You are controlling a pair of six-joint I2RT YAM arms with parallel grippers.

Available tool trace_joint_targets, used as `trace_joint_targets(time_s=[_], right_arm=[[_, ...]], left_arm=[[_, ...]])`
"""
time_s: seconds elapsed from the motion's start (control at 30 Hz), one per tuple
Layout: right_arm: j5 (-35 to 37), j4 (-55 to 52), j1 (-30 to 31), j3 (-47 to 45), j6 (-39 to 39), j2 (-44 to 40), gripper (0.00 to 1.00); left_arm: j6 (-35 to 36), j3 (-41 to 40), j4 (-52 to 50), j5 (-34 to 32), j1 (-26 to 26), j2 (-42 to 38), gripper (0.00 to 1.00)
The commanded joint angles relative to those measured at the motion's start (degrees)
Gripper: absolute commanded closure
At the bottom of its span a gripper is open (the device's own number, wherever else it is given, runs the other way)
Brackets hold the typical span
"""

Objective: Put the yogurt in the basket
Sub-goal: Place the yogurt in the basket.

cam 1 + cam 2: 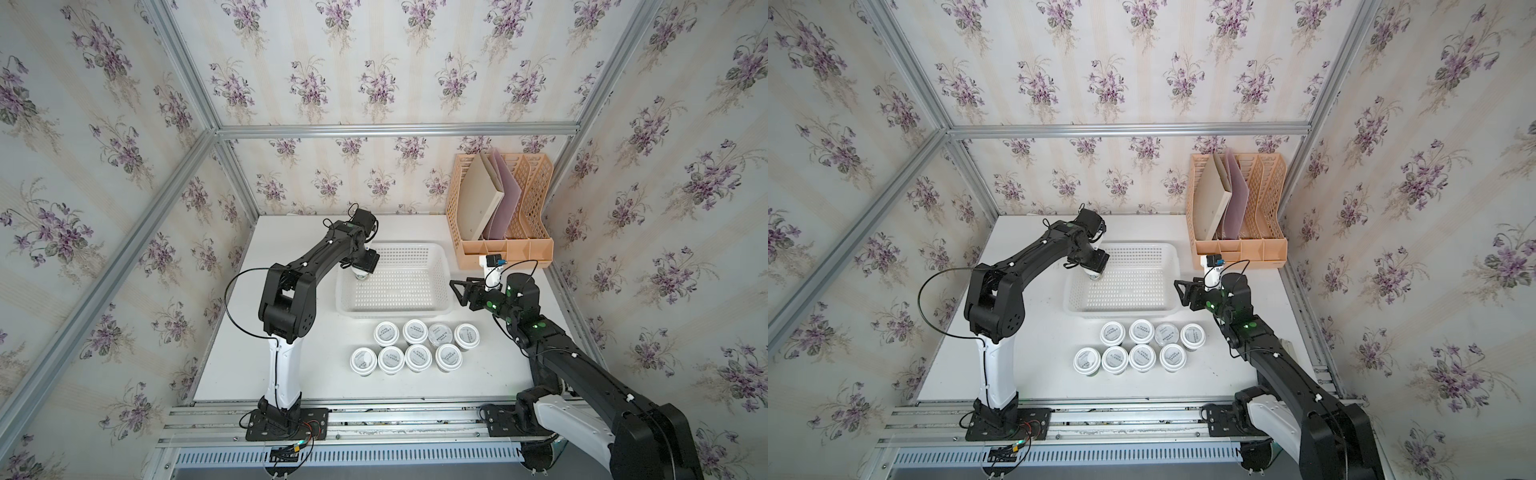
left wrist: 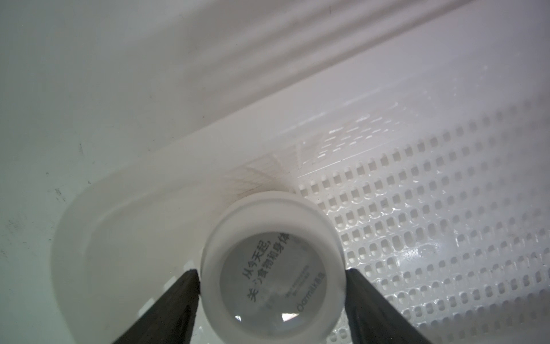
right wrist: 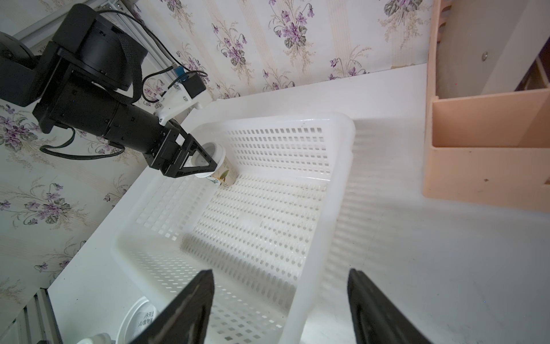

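Down in the far left corner of the basket (image 1: 395,311), close to both walls there: one yogurt cup (image 1: 360,275), upright as far as both top views show, with its printed lid facing up. Seemingly resting on the perforated floor, going by the right wrist view (image 3: 218,166). Flanked at the lid rim by the left gripper (image 2: 272,269), with a dark finger (image 2: 178,300) tight against each side. Cannot tell whether pressing or merely lying alongside. Approached from above, with the long axis vertical and in line with the gripper's own. Judged as the release step: probably calls for spreading wider and rising straight up, with care not to drag the lid or tip the cup against the nearby walls. Left arm (image 1: 291,282) stretched forward over the table (image 1: 291,365), elbow raised, wrist bent down into the basket.

Further out, eight more cups (image 1: 415,331) in two rows on the table in front of the basket, upright, packed close, none held. Closest, at their right end, to the right gripper (image 1: 459,291). Hovers just beside the basket's right rim, above the table, aimed toward the basket, fingers (image 3: 190,303) apart with nothing between them. Behind that, a peach file rack (image 1: 498,249), no part of the job.
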Motion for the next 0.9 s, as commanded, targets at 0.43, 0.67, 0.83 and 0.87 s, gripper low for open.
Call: trace_joint_targets(time_s=[0.43, 0.67, 0.83, 0.87], right_arm=[[0.7, 1.0, 0.4, 0.5, -0.5, -0.1, 0.24], [1.1, 1.0, 0.4, 0.2, -0.5, -0.3, 0.24], [2.4, 3.7, 0.4, -1.6, 0.1, -1.2, 0.24], [2.8, 5.0, 0.5, -2.5, 0.4, -1.5, 0.24]], left_arm=[[-0.8, -3.8, -0.5, -2.6, -0.1, -9.7, 0.06], [-2.9, -6.7, -1.6, -2.3, -2.5, -16.9, 0.07], [-5.0, -12.2, -2.4, -3.6, -5.3, -25.4, 0.08], [-5.6, -14.1, -2.0, -4.2, -5.9, -27.7, 0.09]])
